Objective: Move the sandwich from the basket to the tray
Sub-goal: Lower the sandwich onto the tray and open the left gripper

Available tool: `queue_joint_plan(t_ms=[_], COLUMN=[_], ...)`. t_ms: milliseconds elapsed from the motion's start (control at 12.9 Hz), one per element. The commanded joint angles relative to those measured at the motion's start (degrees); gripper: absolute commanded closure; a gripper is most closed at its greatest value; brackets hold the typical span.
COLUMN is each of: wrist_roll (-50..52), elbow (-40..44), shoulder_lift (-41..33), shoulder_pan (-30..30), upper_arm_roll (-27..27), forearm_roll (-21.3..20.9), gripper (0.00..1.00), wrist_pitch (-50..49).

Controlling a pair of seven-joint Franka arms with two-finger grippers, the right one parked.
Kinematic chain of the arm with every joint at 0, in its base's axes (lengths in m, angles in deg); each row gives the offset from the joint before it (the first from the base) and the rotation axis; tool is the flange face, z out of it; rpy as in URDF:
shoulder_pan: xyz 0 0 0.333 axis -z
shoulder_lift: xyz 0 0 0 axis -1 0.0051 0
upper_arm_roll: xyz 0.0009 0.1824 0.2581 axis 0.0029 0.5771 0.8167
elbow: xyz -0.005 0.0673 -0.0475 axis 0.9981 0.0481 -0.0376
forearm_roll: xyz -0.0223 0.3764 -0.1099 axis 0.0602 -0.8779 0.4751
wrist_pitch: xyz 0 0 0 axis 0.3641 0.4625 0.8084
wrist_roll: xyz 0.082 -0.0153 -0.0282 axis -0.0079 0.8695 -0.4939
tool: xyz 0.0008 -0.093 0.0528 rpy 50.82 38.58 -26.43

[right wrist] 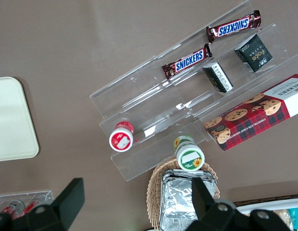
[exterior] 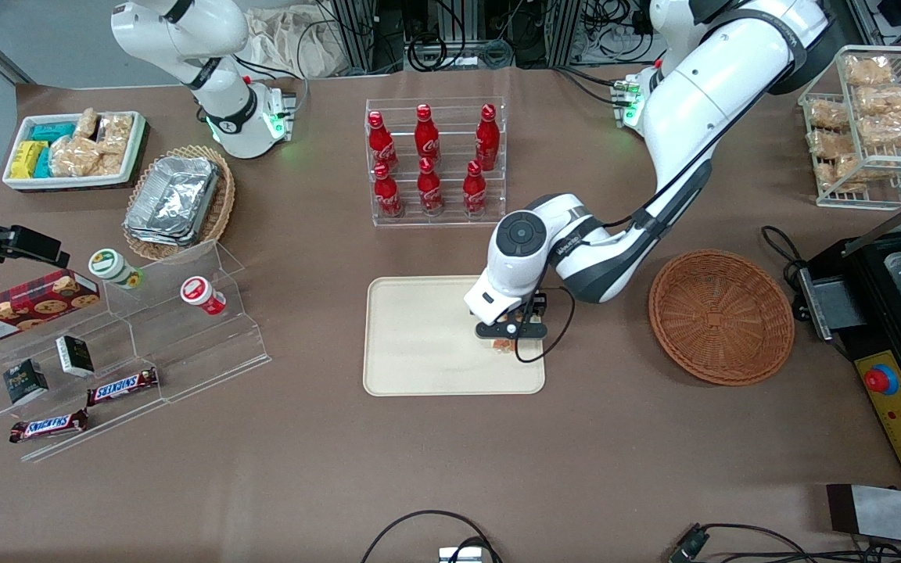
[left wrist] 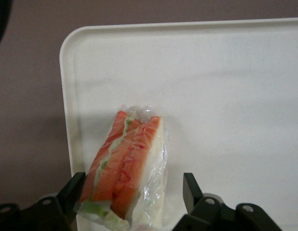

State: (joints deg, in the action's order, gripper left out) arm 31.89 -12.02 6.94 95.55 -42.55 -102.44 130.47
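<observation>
The sandwich (left wrist: 127, 168), a clear-wrapped wedge with orange and green filling, lies on the cream tray (left wrist: 226, 96) near one of its rounded corners. My gripper (left wrist: 131, 185) is open and straddles the sandwich. One finger (left wrist: 74, 190) is against the wrap and the other stands clear of it. In the front view the gripper (exterior: 509, 332) hangs low over the tray (exterior: 419, 336), at the end nearest the basket, and only a bit of the sandwich (exterior: 503, 344) shows under it. The round reddish-brown basket (exterior: 720, 317) sits empty beside the tray, toward the working arm's end.
A clear rack of red bottles (exterior: 435, 160) stands farther from the front camera than the tray. Toward the parked arm's end are an acrylic stepped shelf (exterior: 145, 344) with snacks, an oval basket of foil containers (exterior: 177, 199) and a white bin (exterior: 75, 148). A wire rack (exterior: 873, 117) and a black machine (exterior: 888, 328) stand at the working arm's end.
</observation>
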Motion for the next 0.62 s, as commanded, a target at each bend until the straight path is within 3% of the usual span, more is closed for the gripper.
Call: queue_joint_plan(t_ms=[0, 311, 544], wrist_roll=[2.1, 2.2, 2.5], elbow=[3.3, 8.0, 11.2], shoulder_lift=[-2.3, -3.0, -6.1], shoulder_pan=[0.5, 0.4, 0.5], upper_arm_roll=[0.5, 0.6, 3.9], forearm_roll=[0.0, 1.5, 3.6], gripper=[0.0, 0.0, 0.0], wrist_pitch=[-5.2, -9.7, -12.5])
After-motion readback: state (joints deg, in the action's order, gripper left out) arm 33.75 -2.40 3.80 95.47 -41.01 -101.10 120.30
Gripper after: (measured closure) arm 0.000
